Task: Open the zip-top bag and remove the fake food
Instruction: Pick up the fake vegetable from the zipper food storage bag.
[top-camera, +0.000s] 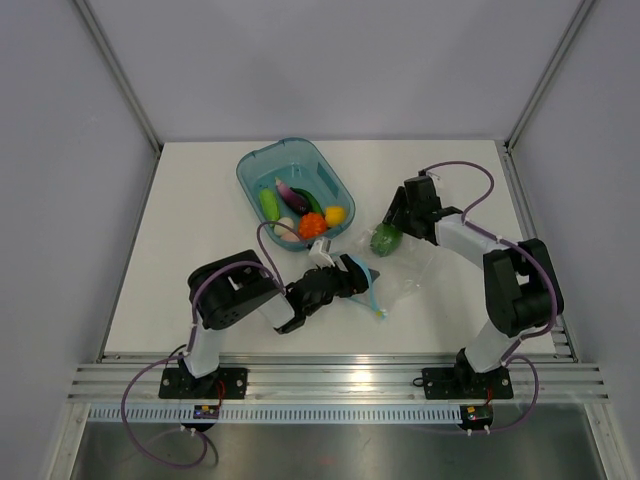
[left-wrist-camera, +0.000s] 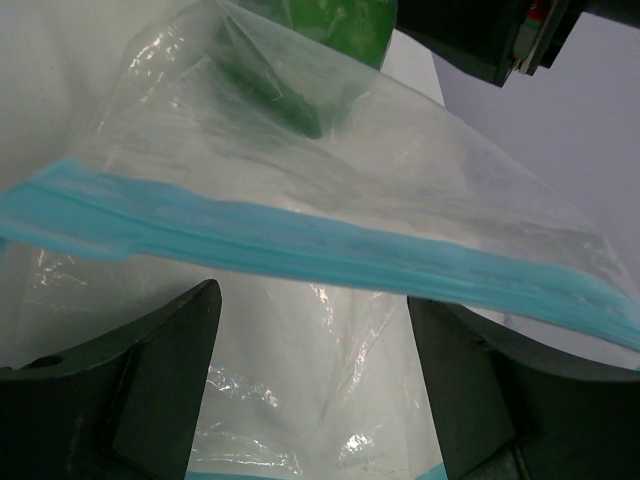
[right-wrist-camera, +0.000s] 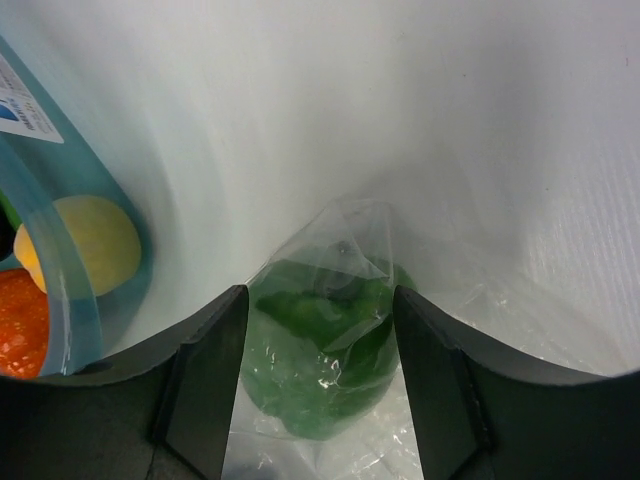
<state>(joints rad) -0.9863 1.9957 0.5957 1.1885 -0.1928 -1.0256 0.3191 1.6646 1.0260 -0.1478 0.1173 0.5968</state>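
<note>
The clear zip-top bag lies flat on the white table between the arms, its light blue zip strip at the near left end. My left gripper is at that mouth, open, with the strip crossing above its fingers and loose film between them. A green pepper sits inside the bag's far corner. My right gripper is open, its fingers on either side of the pepper through the film. More fake food lies in the teal tub: cucumber, eggplant, orange-red piece, lemon.
The tub stands at the back centre of the table, its near right corner a short way left of the right gripper, and its wall shows in the right wrist view. Grey walls and metal posts close the table on three sides.
</note>
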